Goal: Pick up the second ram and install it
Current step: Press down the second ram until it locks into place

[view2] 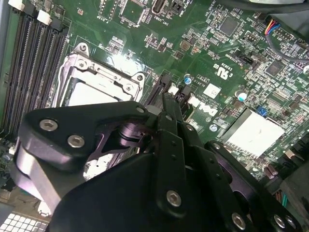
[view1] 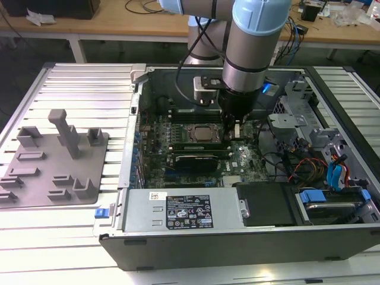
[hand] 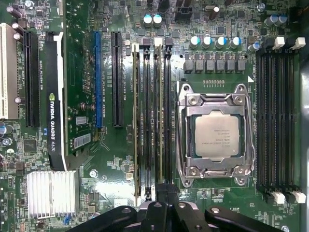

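**Claw down over the memory slots beside the processor**

The slatted metal table (view1: 77,89) carries an open computer case (view1: 249,225), with a grey holder plate (view1: 53,160) lying at the exterior view's left. The arm (view1: 252,47) reaches down into the case over the green motherboard (hand: 120,159). Its claw (view1: 233,126) sits low at the bank of memory slots (hand: 150,116) just beside the processor socket (hand: 215,133).

In the first wrist view, two thin sticks stand on edge in that bank. One of them, the second ram (hand: 158,116), runs straight away from the claw tip (hand: 161,191), its near end touching or just beside the fingers. The fingers look drawn close together around that end, though whether they actually pinch the stick I cannot tell.
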`<state>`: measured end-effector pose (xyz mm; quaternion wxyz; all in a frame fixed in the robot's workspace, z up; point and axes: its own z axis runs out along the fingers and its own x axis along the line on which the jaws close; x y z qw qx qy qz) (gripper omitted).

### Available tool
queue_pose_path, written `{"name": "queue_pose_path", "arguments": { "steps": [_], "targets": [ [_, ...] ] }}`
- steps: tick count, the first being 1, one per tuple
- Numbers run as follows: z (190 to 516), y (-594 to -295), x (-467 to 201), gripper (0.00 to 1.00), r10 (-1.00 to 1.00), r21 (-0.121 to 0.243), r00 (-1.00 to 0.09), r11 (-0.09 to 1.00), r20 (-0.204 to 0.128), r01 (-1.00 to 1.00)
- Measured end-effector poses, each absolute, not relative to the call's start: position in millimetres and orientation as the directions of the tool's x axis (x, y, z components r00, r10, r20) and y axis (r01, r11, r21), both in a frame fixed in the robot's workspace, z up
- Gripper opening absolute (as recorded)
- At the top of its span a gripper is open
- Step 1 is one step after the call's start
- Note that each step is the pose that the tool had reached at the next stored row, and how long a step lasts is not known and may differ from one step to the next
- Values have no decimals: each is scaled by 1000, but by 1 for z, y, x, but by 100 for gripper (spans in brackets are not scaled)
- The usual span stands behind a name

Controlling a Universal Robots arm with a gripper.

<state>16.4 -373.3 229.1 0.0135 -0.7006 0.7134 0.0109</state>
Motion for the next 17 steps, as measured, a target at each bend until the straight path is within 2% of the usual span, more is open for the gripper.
{"name": "queue_pose_path", "arguments": {
  "steps": [3, 7, 17],
  "targets": [
    [232, -373, 16, 8, -999, -4, -18, 18, -37, -1000],
    [252, -373, 16, 8, -999, -4, -18, 18, -35, -1000],
    [251, -373, -23, 8, -999, -23, -17, 18, -35, -1000]
  ]
}}
